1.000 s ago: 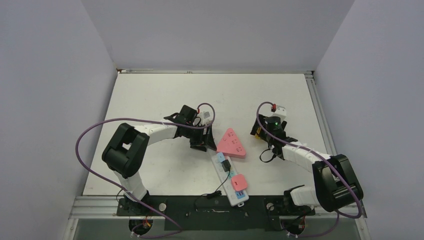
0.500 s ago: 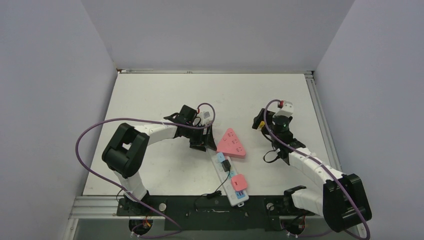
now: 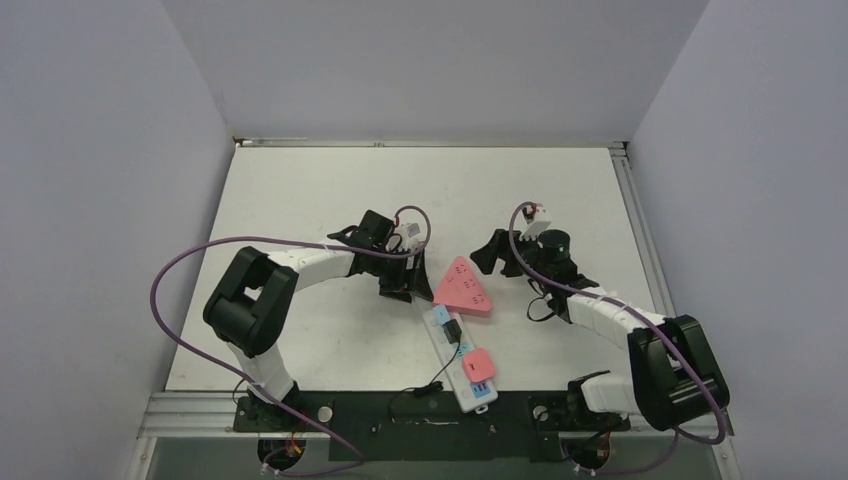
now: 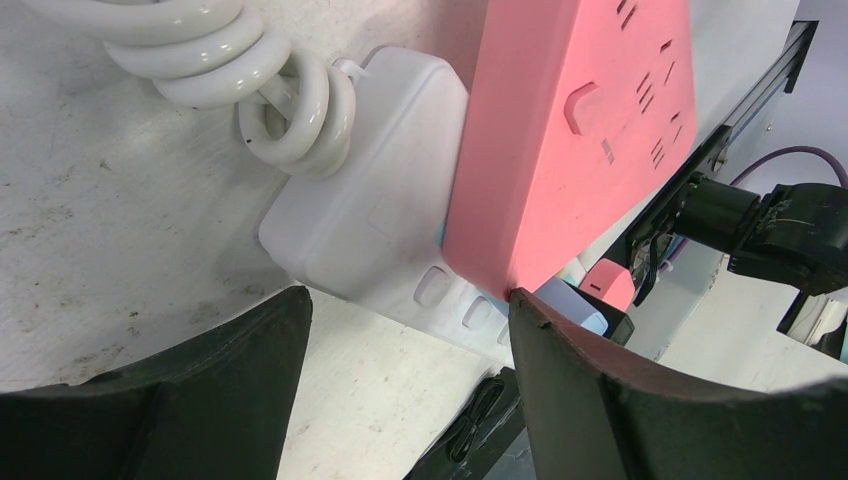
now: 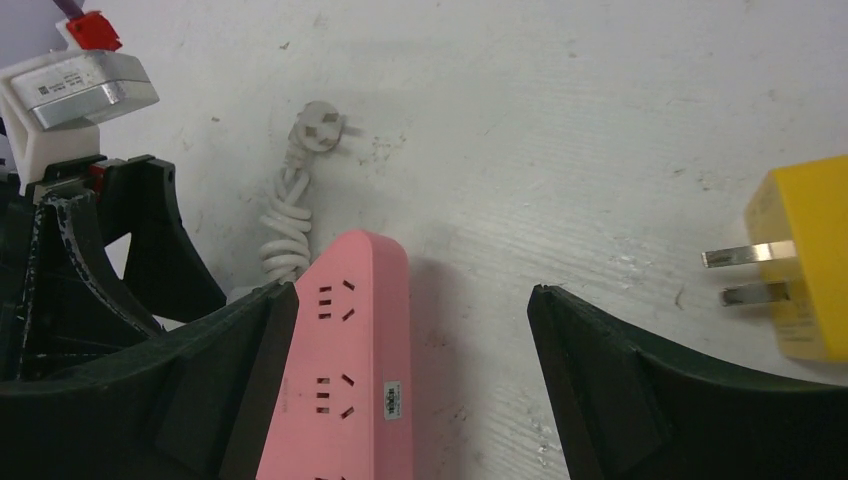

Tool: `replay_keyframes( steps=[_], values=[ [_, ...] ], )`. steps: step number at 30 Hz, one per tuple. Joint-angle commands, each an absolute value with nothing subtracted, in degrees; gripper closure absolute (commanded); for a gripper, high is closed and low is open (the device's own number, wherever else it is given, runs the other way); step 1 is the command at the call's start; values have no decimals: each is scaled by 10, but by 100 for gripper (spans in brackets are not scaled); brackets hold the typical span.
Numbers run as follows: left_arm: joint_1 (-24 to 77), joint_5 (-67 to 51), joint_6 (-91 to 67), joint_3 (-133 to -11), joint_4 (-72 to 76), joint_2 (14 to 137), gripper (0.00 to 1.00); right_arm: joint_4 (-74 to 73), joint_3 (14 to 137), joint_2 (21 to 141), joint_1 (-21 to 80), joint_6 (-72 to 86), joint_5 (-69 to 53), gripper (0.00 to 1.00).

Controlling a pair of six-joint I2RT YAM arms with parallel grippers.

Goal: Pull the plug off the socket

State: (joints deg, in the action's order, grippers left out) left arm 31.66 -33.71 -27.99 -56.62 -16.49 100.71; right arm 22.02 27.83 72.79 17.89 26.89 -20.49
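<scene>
The left arm (image 3: 315,262) and the right arm (image 3: 602,313) are both made of long white tubes joined by fat black round parts. A thin purple cable (image 3: 153,292) loops beside each arm. The fingers (image 4: 640,400) are black, wide and curved, with rough, dull edges. A small white and grey box (image 5: 75,88) with a red plug (image 5: 92,28) sits on a wrist.
</scene>
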Motion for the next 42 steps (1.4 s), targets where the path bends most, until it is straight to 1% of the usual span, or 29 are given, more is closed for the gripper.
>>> replay_keyframes(
  steps=[1,4,7,12,17,18,20,26,27,29,30,34,35,37,38,42],
  values=[
    [311,-263,-248,-558,-195,1011,33,239,321,762,168,284,-297,10],
    [310,-267,-248,-558,-194,1013,33,211,331,785,161,283,-334,10],
    [310,-274,-250,-557,-192,1015,33,217,330,817,157,293,-373,9],
    [310,-276,-250,-557,-191,1012,33,255,332,878,155,321,-438,5],
    [310,-277,-250,-557,-190,1011,33,306,333,914,155,351,-492,2],
    [310,-278,-250,-556,-190,1012,33,318,331,919,155,358,-503,0],
    [310,-279,-251,-557,-190,1013,33,345,328,930,154,377,-526,4],
    [309,-278,-251,-556,-187,1006,32,371,329,950,155,404,-551,27],
    [308,-279,-251,-557,-188,1005,30,376,328,952,155,408,-553,32],
    [303,-284,-251,-559,-186,998,21,393,327,956,155,421,-560,45],
    [299,-288,-251,-559,-185,995,13,402,326,958,155,430,-563,52],
    [259,-312,-254,-553,-165,959,8,424,325,960,155,448,-569,74],
    [248,-321,-256,-551,-156,947,5,428,326,959,155,453,-570,79],
    [226,-343,-262,-544,-138,924,4,453,321,960,155,475,-574,90],
    [218,-355,-265,-540,-122,915,3,481,317,961,155,496,-577,94],
    [198,-409,-292,-522,-72,895,4,637,301,963,155,600,-580,95]
  ],
)
